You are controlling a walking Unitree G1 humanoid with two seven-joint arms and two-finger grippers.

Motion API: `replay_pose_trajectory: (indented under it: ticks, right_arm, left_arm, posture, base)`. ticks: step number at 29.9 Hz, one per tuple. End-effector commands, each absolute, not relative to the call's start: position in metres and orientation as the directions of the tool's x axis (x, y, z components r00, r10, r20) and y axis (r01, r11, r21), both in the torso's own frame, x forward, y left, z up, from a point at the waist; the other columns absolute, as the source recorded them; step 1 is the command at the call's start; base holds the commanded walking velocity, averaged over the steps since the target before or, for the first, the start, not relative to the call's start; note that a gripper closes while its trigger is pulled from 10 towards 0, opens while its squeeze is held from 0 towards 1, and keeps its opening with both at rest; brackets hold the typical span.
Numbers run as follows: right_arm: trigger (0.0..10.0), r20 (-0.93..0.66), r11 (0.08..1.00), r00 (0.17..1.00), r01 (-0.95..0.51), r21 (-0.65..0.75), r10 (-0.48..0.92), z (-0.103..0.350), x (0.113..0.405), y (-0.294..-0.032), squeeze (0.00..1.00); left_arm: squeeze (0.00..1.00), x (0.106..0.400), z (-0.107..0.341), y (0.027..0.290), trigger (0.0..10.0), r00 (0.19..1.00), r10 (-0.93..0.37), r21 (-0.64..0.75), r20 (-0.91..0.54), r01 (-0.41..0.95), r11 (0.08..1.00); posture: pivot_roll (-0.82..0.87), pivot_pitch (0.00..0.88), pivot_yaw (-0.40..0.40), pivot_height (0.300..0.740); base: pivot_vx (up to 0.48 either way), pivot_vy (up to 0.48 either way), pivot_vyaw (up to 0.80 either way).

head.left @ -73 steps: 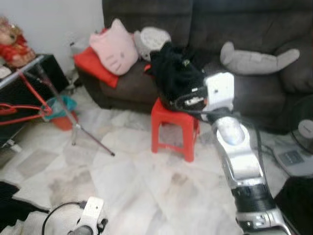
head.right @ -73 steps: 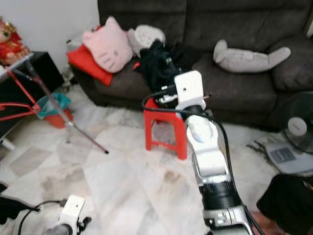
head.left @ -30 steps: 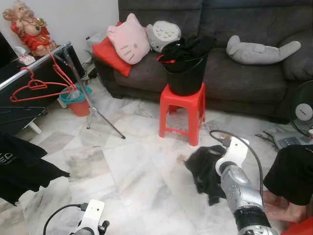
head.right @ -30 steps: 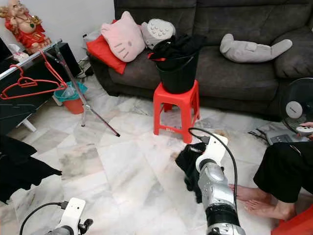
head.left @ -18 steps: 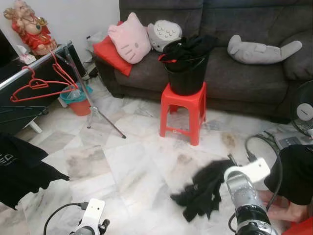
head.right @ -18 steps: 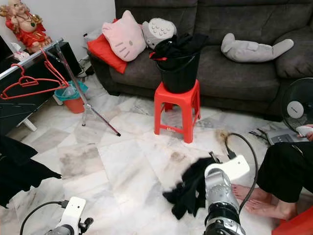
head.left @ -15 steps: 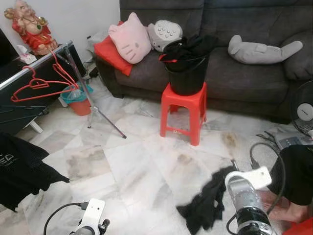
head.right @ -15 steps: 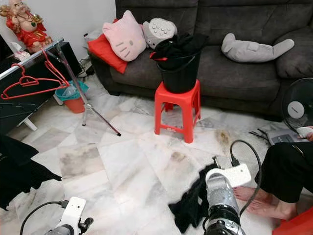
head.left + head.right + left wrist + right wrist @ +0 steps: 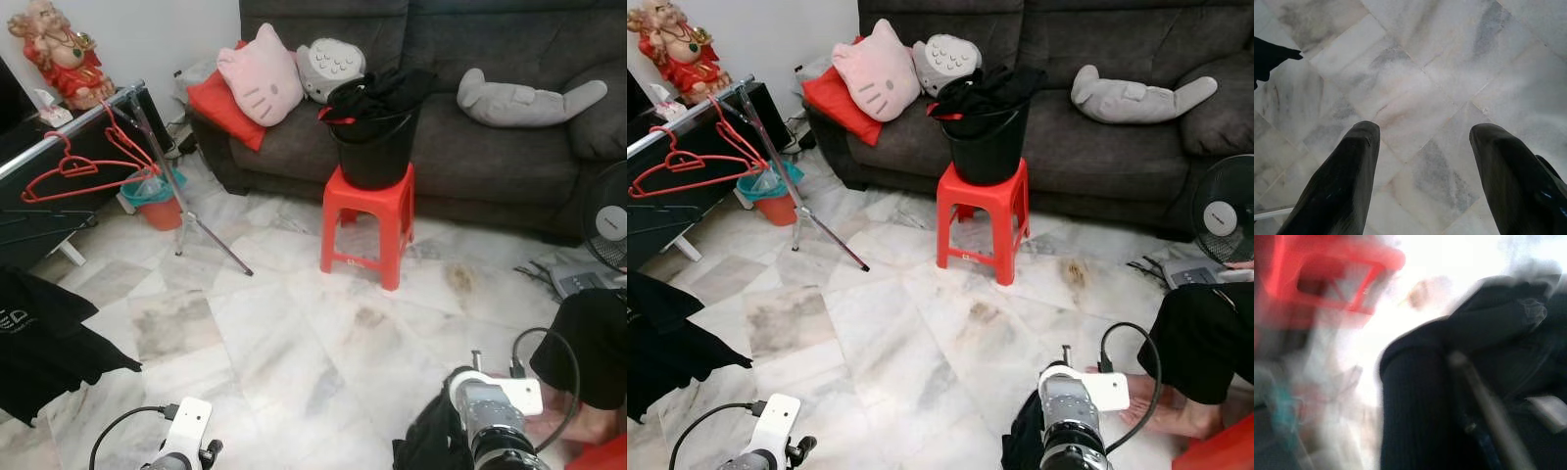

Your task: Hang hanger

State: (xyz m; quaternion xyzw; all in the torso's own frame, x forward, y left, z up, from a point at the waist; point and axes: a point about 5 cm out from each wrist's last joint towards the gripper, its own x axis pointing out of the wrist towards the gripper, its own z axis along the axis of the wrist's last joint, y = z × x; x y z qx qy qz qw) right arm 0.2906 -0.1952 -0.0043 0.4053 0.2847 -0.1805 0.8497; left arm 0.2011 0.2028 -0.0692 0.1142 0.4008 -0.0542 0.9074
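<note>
black garment (image 9: 423,446) lower, under right hand (image 9: 1469,396)

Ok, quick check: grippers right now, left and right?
Left gripper: open, holding nothing, pointed at the floor.
Right gripper: carrying a black garment; fingers cannot be told.

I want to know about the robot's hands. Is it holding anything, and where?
The right gripper holds a black garment by a bunched part; exactly where cannot be told. The left gripper is open, holding nothing.
</note>
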Motion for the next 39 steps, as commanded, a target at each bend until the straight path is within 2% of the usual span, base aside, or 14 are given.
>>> replay_pose_trajectory:
  ticks: [1, 2, 4, 7, 8, 14, 19, 28, 39]
  right_arm:
    - [10.0, -0.608, 0.78, 0.793, 0.359, 0.513, 0.035, -0.002, 0.296, -0.176, 0.0]
    - [10.0, -0.635, 0.862, 0.772, 0.319, 0.394, 0.005, -0.008, 0.291, -0.178, 0.0]
    - [10.0, -0.675, 0.936, 0.735, 0.274, 0.22, -0.056, -0.018, 0.281, -0.184, 0.0]
    - [10.0, -0.699, 0.926, 0.711, 0.31, 0.214, -0.076, -0.024, 0.275, -0.187, 0.0]
    - [10.0, -0.743, 0.895, 0.658, 0.397, 0.202, -0.124, -0.038, 0.258, -0.194, 0.0]
    - [10.0, -0.795, 0.855, 0.586, 0.483, 0.186, -0.159, -0.057, 0.231, -0.199, 0.0]
    - [10.0, -0.785, 0.847, 0.598, 0.492, 0.201, -0.161, -0.059, 0.227, -0.202, 0.0]
    - [10.0, -0.743, 0.863, 0.649, 0.458, 0.21, -0.163, -0.051, 0.239, -0.202, 0.0]
    - [10.0, -0.728, 0.856, 0.66, 0.472, 0.209, -0.186, -0.048, 0.241, -0.205, 0.0]
  left_arm:
    - [0.0, 0.198, -0.07, 0.208, 10.0, 0.658, 0.006, 0.172, -0.753, 0.188, 0.967]
    - [0.0, 0.198, -0.07, 0.209, 10.0, 0.658, 0.006, 0.173, -0.753, 0.188, 0.967]
    - [0.0, 0.199, -0.07, 0.209, 10.0, 0.659, 0.006, 0.173, -0.752, 0.188, 0.967]
    - [0.0, 0.199, -0.07, 0.208, 10.0, 0.659, 0.007, 0.174, -0.752, 0.188, 0.967]
    - [0.0, 0.199, -0.07, 0.208, 10.0, 0.66, 0.007, 0.172, -0.751, 0.185, 0.967]
    - [0.0, 0.197, -0.071, 0.208, 10.0, 0.655, 0.013, 0.173, -0.755, 0.18, 0.968]
    - [0.0, 0.195, -0.072, 0.209, 10.0, 0.655, 0.02, 0.173, -0.755, 0.171, 0.97]
    - [0.0, 0.195, -0.072, 0.209, 10.0, 0.657, 0.023, 0.174, -0.753, 0.166, 0.971]
    - [0.0, 0.193, -0.073, 0.21, 10.0, 0.648, 0.034, 0.177, -0.761, 0.156, 0.972]
  posture:
    - [-0.15, 0.0, 0.141, 0.74]
    - [-0.15, 0.0, 0.141, 0.74]
    - [-0.15, 0.0, 0.14, 0.74]
    - [-0.15, 0.0, 0.137, 0.74]
    - [-0.14, 0.0, 0.136, 0.74]
    - [-0.14, 0.0, 0.136, 0.74]
    - [-0.14, 0.0, 0.135, 0.74]
    - [-0.15, 0.0, 0.129, 0.74]
    - [-0.14, 0.0, 0.125, 0.74]
  base:
    - [0.0, 0.0, 0.0]
    - [0.0, 0.0, 0.0]
    - [0.0, 0.0, 0.0]
    - [0.0, 0.0, 0.0]
    - [0.0, 0.0, 0.0]
    - [0.0, 0.0, 0.0]
    - [0.0, 0.0, 0.0]
    - [0.0, 0.0, 0.0]
    - [0.0, 0.0, 0.0]
